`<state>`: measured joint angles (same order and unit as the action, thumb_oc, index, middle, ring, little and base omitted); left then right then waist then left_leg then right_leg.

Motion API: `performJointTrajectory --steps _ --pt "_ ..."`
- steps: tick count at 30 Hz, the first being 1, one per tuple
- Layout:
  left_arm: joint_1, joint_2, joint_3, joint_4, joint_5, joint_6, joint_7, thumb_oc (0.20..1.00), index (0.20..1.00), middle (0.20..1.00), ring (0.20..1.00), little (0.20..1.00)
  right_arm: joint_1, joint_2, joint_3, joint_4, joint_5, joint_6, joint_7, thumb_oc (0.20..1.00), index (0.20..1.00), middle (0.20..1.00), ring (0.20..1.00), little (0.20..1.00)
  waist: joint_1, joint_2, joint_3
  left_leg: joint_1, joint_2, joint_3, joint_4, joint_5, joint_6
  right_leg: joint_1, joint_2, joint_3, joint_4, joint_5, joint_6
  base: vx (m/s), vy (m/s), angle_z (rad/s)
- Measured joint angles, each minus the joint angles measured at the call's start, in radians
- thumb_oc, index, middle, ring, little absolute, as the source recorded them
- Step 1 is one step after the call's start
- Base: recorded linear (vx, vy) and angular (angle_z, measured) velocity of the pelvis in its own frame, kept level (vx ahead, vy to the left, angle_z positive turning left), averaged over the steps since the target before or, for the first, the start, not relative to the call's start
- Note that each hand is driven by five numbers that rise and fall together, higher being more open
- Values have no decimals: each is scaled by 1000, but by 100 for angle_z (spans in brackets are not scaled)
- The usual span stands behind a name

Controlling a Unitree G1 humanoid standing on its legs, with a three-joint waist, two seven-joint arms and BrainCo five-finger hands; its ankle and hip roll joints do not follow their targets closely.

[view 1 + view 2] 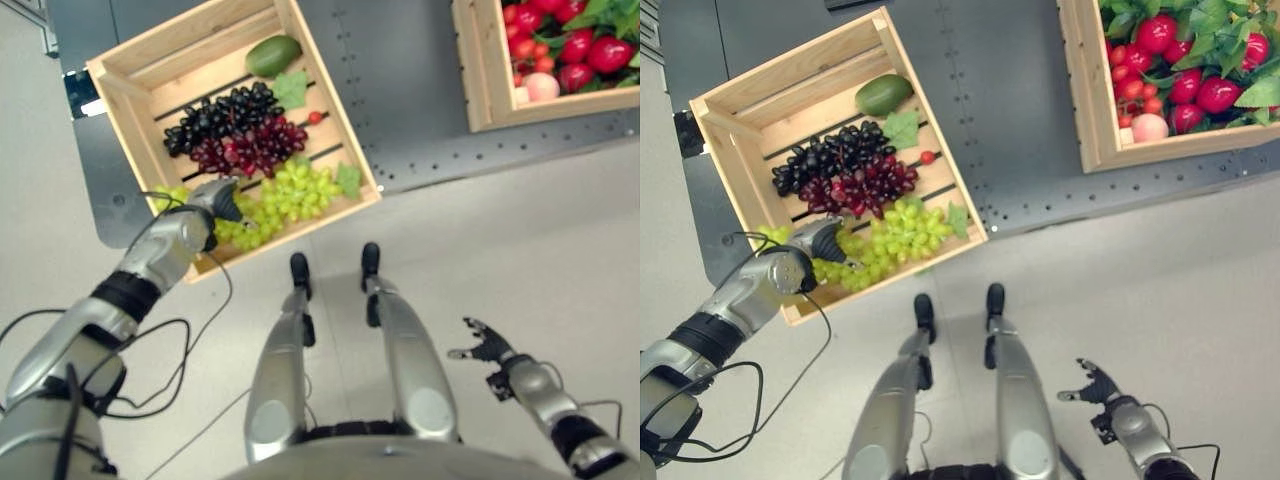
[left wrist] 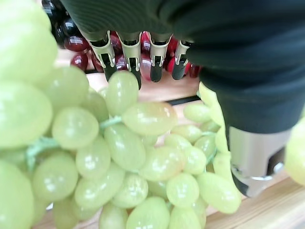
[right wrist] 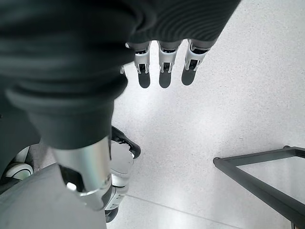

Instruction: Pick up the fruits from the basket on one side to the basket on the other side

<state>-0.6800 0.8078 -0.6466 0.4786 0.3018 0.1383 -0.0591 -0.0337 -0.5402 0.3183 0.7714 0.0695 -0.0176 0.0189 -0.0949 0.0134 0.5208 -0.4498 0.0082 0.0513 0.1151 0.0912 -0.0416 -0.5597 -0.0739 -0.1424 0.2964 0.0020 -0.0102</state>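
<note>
The left hand [image 1: 215, 200] moves just above the green grapes [image 1: 290, 195] at the 6 o'clock edge of the left crate [image 1: 125, 110]. In the left wrist view its fingers [image 2: 131, 55] extend nearly straight, side by side, over the cluster, with the thumb [image 2: 252, 157] apart (nothing pinched yet). The cluster appears light, lumpy and loosely jointed; take hold around the thick middle or stem. The right hand [image 1: 490, 350] hangs relaxed, fingers spread. The right crate [image 1: 480, 80] lies at 2 o'clock.
</note>
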Motion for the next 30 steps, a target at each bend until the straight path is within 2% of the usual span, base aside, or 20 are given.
performJointTrajectory --steps 5,12,22,30 --pt "-3 -98 3 15 0 7 19 1000 1000 1000 1000 1000 -1 0 0 -1 0 0 -1 1000 1000 1000 1000 1000 0 0 0 0 -1 -1 2 0 0 0 -1 0 4 0 0 0 0 0" --pt "-37 -179 2 51 -1 30 52 1000 1000 1000 1000 1000 0 0 12 -1 1 0 -3 1000 1000 1000 1000 1000 -3 -1 0 0 -1 -1 2 0 0 1 -1 -1 5 0 0 0 0 0" --pt "-87 -269 -9 102 -1 34 78 1000 1000 1000 1000 1000 -1 4 51 10 4 0 -9 1000 1000 1000 1000 1000 -17 -13 6 -1 -2 -2 2 0 1 1 -2 -2 4 0 0 0 0 0" --pt "-140 -340 -30 216 -2 34 120 1000 1000 1000 1000 1000 -1 10 66 18 21 -4 -27 1000 1000 1000 1000 1000 -28 -23 8 -2 -2 -2 2 0 1 1 -2 -2 2 0 0 0 0 0"
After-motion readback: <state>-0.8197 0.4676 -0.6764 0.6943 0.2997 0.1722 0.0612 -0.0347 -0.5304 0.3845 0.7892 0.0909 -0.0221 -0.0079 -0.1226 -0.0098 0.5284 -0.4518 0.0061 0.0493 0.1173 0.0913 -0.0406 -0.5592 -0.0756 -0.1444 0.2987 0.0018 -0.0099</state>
